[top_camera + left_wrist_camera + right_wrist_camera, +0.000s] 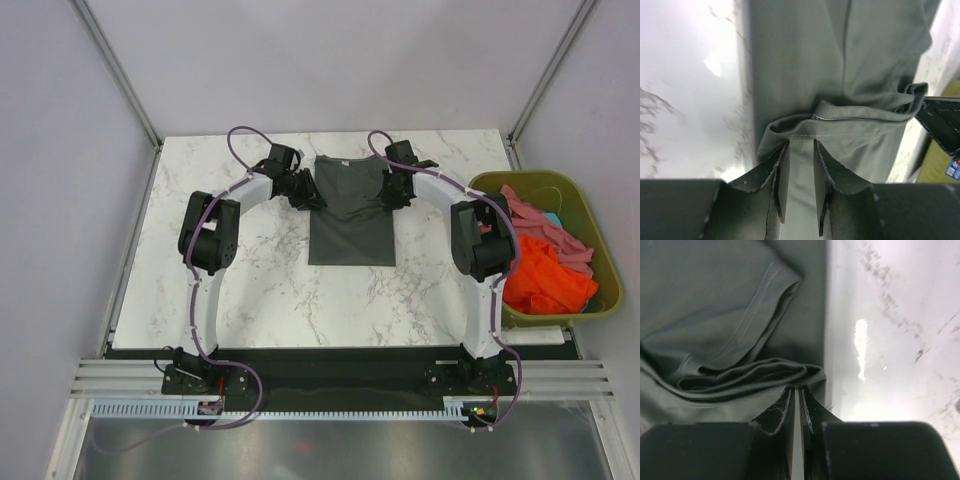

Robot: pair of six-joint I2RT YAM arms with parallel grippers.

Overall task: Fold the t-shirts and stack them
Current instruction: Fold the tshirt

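- From above, we see the plain dark charcoal-grey cloth t-shirt (350,225) lying flat on the far middle of the white marble-patterned table (250,290). Its collar is at the far end and its outline is a tall oblong.
- The left gripper (300,190) is down at the middle of the shirt's left side and the right gripper (392,192) at the middle of its right side. Only this view shows both arms at once.
- Up here we catch the olive-green plastic bin (530,176) just off the table's right edge. Bright orange tees (545,285) and dusty pink tees (550,225) are heaped loosely inside.
- Over to the left wrist view: the black left fingers (765,175) stand apart, partly closed. Smooth cloth shows flat in the gap, and a stitched hem is rolled into a soft tube just beyond the tips.
- That same view catches a black tip of the right gripper at the roll's far end.
- Right wrist view now: the black right fingers (775,415) are clenched to a thin slit, grasping a bunched fold of the t-shirt. Soft creases pile up at the tips, and the glossy table glares white beside them.
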